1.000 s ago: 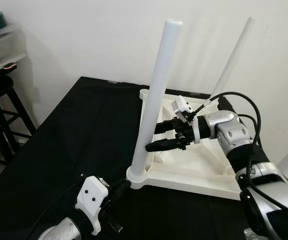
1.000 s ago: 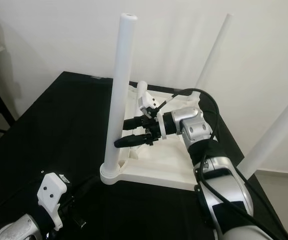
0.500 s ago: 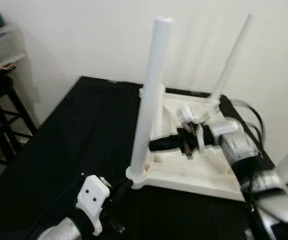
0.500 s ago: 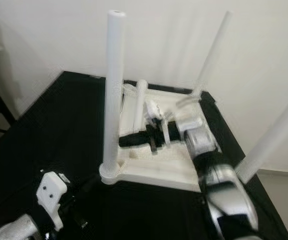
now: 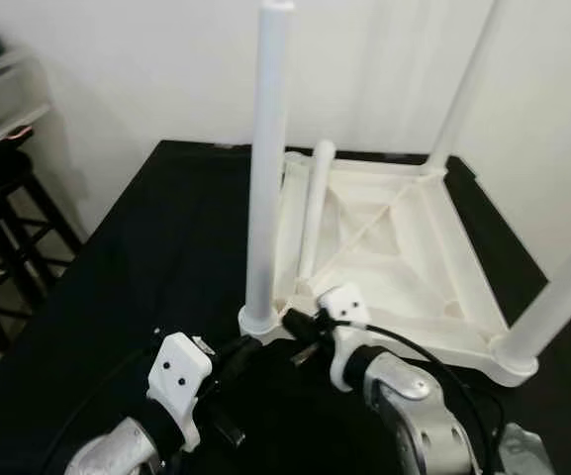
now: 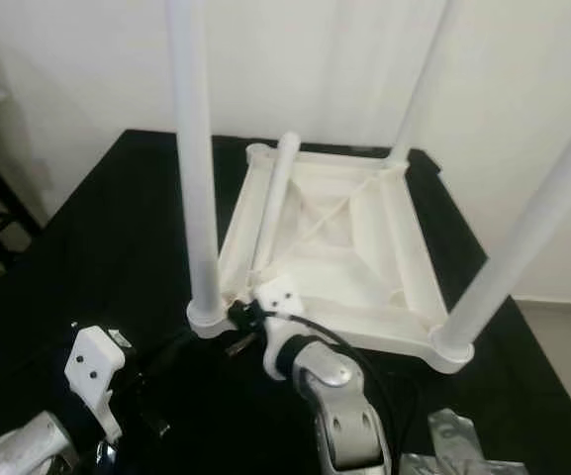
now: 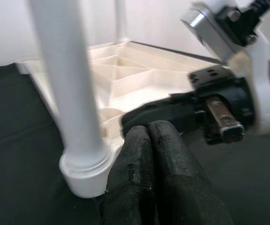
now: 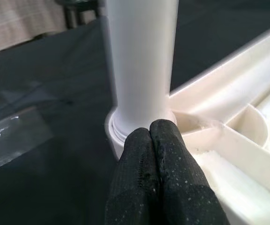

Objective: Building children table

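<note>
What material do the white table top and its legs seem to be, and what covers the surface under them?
Table top: likely moulded plastic, matte off-white, with ribs on its underside. Legs: seemingly the same plastic, smooth round tubes with a slight sheen. Cover: probably black cloth, dull, without reflections.

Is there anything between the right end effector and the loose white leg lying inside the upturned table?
Partly: the right end effector sits at the near corner, where the upright leg and the table's rim stand beside the loose leg.

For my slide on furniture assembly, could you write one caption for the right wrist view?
Right hand, fingers shut, at the base of an upright white leg on the upturned tabletop.
</note>
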Controlling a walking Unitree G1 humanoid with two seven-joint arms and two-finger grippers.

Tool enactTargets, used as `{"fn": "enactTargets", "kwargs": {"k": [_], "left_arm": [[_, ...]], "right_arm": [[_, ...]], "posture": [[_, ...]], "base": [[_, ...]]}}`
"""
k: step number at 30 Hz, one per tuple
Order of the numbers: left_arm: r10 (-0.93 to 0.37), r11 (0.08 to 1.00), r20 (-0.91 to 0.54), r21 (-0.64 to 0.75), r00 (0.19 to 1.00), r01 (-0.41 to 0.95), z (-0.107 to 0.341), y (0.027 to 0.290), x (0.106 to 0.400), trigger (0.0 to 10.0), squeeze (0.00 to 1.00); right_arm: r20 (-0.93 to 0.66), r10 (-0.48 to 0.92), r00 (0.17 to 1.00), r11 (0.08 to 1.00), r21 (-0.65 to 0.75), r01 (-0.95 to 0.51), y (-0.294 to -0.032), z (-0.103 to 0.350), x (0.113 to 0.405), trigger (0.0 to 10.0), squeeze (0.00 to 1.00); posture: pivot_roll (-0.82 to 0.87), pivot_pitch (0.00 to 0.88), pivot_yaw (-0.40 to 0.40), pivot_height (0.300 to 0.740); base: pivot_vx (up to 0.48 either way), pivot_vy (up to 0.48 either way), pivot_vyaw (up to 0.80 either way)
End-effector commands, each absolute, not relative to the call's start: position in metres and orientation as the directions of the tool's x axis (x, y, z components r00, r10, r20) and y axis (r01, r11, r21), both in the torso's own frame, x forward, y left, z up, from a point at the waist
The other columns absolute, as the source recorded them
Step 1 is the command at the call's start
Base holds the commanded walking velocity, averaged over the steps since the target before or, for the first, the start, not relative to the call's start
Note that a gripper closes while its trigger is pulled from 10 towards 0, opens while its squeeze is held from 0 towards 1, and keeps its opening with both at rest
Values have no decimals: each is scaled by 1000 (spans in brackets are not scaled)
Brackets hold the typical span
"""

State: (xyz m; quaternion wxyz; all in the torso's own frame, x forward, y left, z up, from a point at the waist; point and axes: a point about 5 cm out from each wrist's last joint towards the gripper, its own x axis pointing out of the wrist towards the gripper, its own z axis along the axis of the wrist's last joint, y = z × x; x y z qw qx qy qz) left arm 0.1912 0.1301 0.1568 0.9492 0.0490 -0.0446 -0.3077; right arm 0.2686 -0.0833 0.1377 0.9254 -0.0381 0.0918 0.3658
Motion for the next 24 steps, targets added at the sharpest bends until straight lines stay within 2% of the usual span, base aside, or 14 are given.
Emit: {"fn": "enactTargets", "kwargs": {"k": [1,6,7,8,9,10,11,12,13,14,15,17,18,24], "left_arm": [[-592,803,28,106,805,587,152,130,191,10000,0],[-582,810,29,112,813,576,153,129,191,10000,0],[-583,809,29,110,812,577,153,128,192,10000,0],[-583,809,29,110,812,577,153,128,192,10000,0],[-585,808,30,108,811,579,154,128,193,10000,0],[-585,808,30,108,811,579,154,128,193,10000,0],[-586,807,31,106,810,580,154,127,193,10000,0],[-586,807,31,106,810,580,154,127,193,10000,0],[-587,807,32,105,809,581,154,127,193,10000,0],[-587,807,33,105,809,581,154,126,194,10000,0],[-587,807,33,105,809,581,154,126,194,10000,0],[-587,807,34,104,809,581,154,125,195,10000,0],[-587,807,34,104,809,581,154,125,195,10000,0],[-587,807,34,104,809,581,154,124,195,10000,0]], "right_arm": [[-192,676,711,724,-4,-689,-84,137,270,0,0],[-182,721,668,679,-6,-734,-84,145,265,0,0],[-168,742,649,655,-23,-755,-82,154,263,3059,0],[-168,742,649,655,-23,-755,-82,154,263,3059,0],[-137,791,596,599,-22,-800,-83,166,262,10000,0],[-137,791,596,599,-22,-800,-83,166,262,10000,0],[-98,837,538,538,-37,-842,-87,180,262,10000,953],[-98,837,538,538,-37,-842,-87,180,262,10000,953],[-59,890,453,450,-50,-892,-91,195,262,10000,1000],[-37,924,380,376,-84,-923,-98,207,266,10000,1000],[-37,924,380,376,-84,-923,-98,207,266,10000,1000],[-44,952,302,293,-141,-946,-110,219,277,10000,1000],[-44,952,302,293,-141,-946,-110,219,277,10000,1000],[-85,980,182,165,-175,-971,-119,230,297,10000,1000]], "posture": [[74,61,-82,740],[73,57,-92,740],[71,58,-88,740],[71,58,-88,740],[70,56,-88,740],[70,56,-88,740],[71,56,-90,740],[71,56,-90,740],[71,55,-89,740],[73,54,-90,740],[73,54,-90,740],[74,54,-91,740],[74,54,-91,740],[87,50,-96,740]], "base": [[0,0,0],[0,0,0],[0,0,0],[0,0,0],[0,0,0],[0,0,0],[0,0,0],[0,0,0],[0,0,0],[0,0,0],[0,0,0],[0,0,0],[0,0,0],[0,0,0]]}}
